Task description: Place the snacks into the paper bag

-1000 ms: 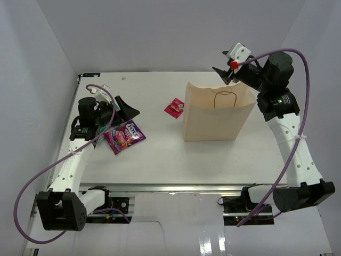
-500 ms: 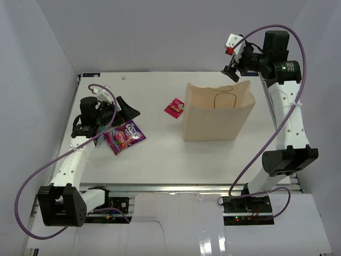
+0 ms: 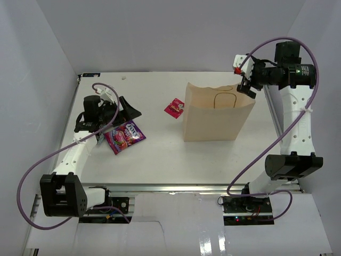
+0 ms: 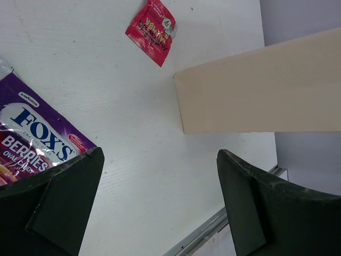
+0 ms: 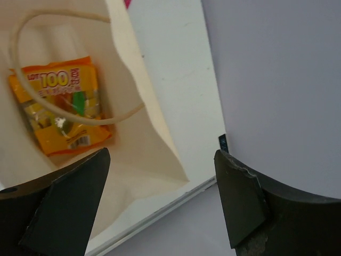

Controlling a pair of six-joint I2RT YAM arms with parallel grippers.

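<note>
Top view, 9 o'clock side: L gripper (image 3: 129,108) sits well above the table (image 3: 160,160) near its left edge, fingers spread wide w/ nothing btw them; the left wrist view shows the same, bare tabletop in the gap (image 4: 160,153). Purple pkt (image 3: 124,136) lies flat just at 6 o'clock of that gripper, skewed, and in the wrist view its corner runs under the left finger (image 4: 32,133). From there toward 3 o'clock is an open strip of table up to the bag's left edge. Pink-red pkt (image 3: 174,108) (image 4: 152,32) lies flat at 9 o'clock of the bag's far-left corner, just beside it, not touching. Paper bag (image 3: 216,120) (image 4: 256,96) stands upright right of centre, mouth open upward, handle loop (image 3: 225,98) on its near face. At 6 o'clock of it a broad band of table runs to the near edge; at 3 o'clock only a narrow strip before the table's right edge. R gripper (image 3: 246,85) hangs above the bag's 1 o'clock corner, fingers released and wide apart, holding nothing (image 5: 161,154). The right wrist view looks down into the bag (image 5: 144,149): orange pkt (image 5: 58,106) lies at the bottom, a handle loop crossing over it, side wall (image 5: 266,64) close beyond the table edge.
</note>
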